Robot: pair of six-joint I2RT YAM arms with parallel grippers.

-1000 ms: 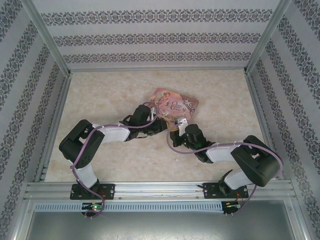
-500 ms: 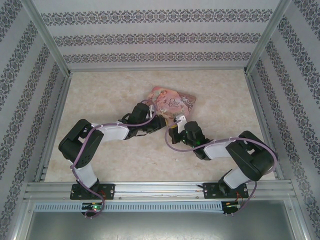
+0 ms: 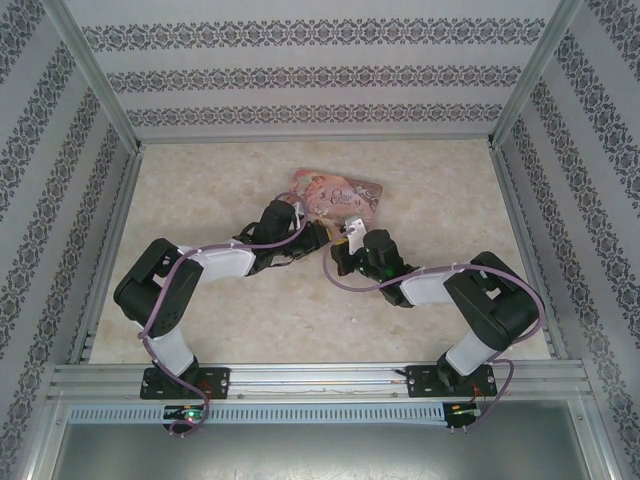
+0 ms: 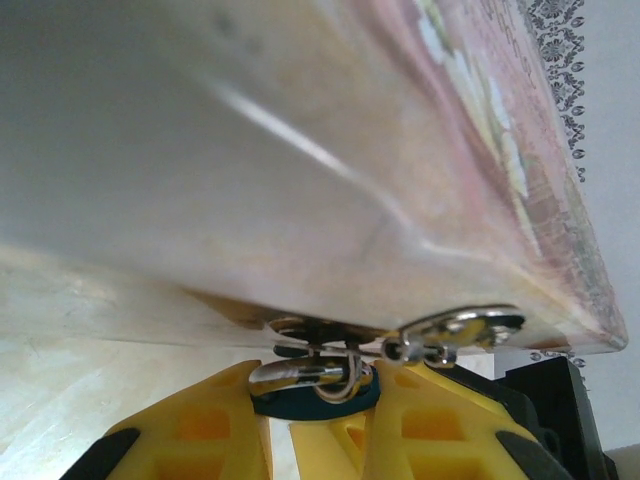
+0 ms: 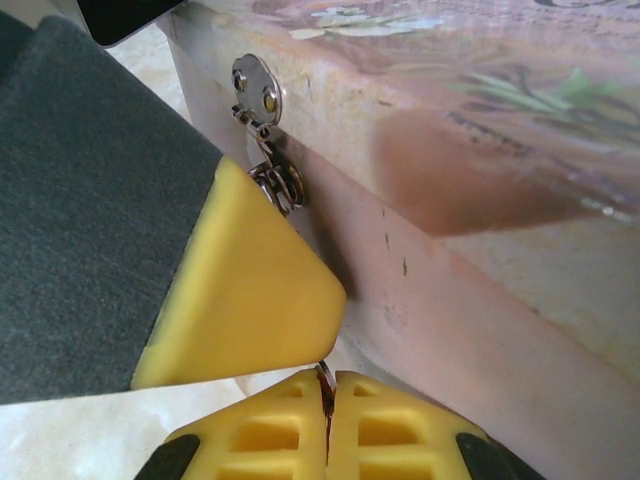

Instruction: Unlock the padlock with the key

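The padlock has a blue body and a silvery shackle that hangs from the hasp of the pink tin. My left gripper is shut on the padlock's blue body, right under the tin's edge. My right gripper is shut on the key, a thin metal blade poking out between its yellow fingers. The key tip sits just below the left gripper's yellow finger, beside the tin's wall. In the top view both grippers, left and right, meet at the tin's near edge.
The decorated pink tin lies at the middle of the beige table. A round metal hasp plate with a ring is fixed on the tin's side. Patterned walls enclose the table on three sides.
The tin has slid a little away and to the left. Both grippers have moved with it, and the right arm has stretched further forward. Both grips are unchanged.
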